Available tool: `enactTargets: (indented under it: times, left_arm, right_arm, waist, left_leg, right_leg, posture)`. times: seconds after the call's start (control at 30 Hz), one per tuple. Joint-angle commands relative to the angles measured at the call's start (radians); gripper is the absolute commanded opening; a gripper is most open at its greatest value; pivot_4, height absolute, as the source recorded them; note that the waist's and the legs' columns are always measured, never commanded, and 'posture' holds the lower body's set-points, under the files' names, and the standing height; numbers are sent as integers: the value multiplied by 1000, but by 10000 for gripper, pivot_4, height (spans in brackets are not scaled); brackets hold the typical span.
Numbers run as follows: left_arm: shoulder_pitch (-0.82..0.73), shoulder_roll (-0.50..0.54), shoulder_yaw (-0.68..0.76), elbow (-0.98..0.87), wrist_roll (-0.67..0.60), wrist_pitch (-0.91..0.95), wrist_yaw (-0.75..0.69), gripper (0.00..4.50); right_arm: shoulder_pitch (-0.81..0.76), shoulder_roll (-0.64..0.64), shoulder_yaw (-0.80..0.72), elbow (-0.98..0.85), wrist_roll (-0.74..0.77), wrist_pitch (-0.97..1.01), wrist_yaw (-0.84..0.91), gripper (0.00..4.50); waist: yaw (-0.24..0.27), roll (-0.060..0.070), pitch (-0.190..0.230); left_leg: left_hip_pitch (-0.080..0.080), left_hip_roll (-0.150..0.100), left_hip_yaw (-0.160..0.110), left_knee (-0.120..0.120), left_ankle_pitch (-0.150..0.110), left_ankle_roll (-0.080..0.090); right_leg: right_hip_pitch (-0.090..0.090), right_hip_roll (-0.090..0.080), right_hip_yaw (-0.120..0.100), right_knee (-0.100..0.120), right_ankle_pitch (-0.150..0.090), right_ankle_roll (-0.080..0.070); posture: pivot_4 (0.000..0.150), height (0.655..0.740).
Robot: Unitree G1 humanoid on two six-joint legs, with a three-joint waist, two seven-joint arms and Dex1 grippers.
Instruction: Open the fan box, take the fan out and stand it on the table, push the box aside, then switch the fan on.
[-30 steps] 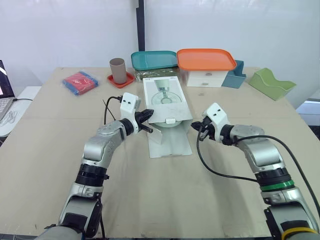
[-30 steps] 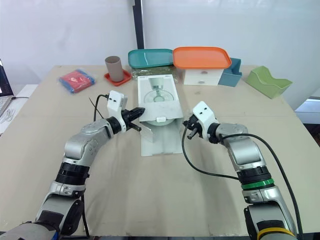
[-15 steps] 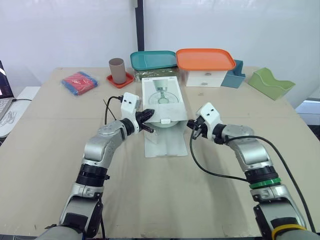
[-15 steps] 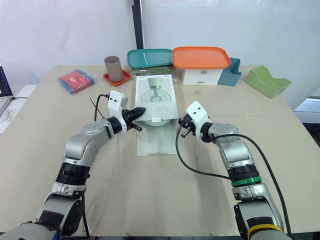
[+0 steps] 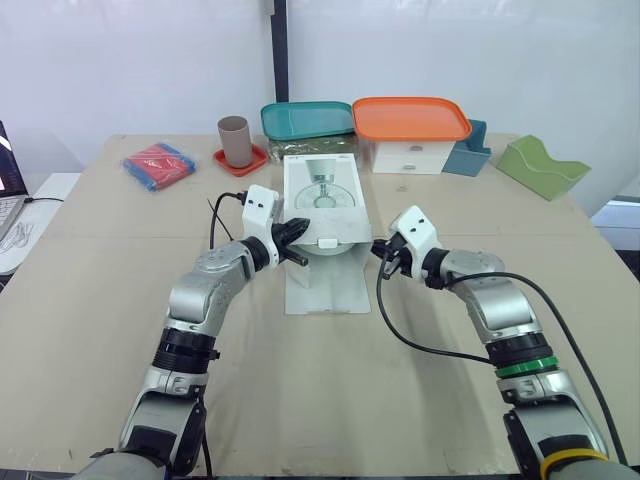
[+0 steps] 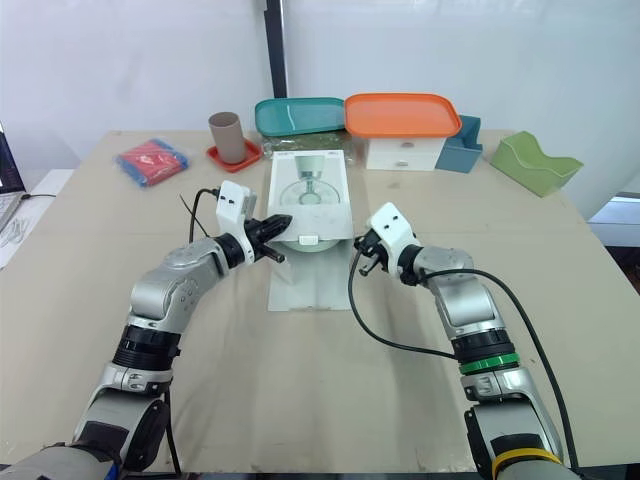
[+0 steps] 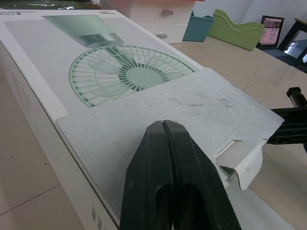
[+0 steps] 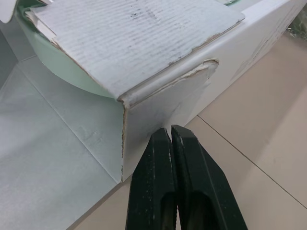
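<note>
Left gripper (image 7: 165,124), right gripper (image 8: 171,130) closed beside white corrugated fan box (image 5: 322,200).

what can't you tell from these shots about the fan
- Fan: a green rim shows in the right wrist view; the box flap covers the rest.
- Fan's switch: hidden inside the box.
- Laptop: cut off by the left eye view's left edge.
- Print on the box side, left wrist view: too small to read.

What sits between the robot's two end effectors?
The open end of the fan box, flap folded back, lies between the left end effector and right end effector; both eye views show it.
</note>
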Motion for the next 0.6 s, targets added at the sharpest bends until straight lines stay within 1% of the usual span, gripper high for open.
enactTargets:
  times: [0.03,0.33,0.6]
  left_arm:
    - [-1,-2,-3,-37,2,-7,-1,0]
    - [-2,-4,-1,-36,1,-9,0,0]
    - [0,-9,-2,-36,6,-17,2,0]
  right_arm:
    - [-5,3,-18,-45,7,-22,-2,888]
    - [-2,8,-32,-41,12,-20,-15,888]
    - [-34,-10,-59,32,-16,-77,-69,888]
  waist:
    - [0,0,0]
    - [0,0,0]
    - [0,0,0]
  left_leg:
    - [0,0,0,0,0,0]
    - [0,0,0,0,0,0]
    - [0,0,0,0,0,0]
  right_leg:
    - [0,0,0,0,0,0]
    - [0,0,0,0,0,0]
    - [0,0,0,0,0,0]
  posture:
    - [1500,7400]
    - [1500,7400]
    - [1500,7400]
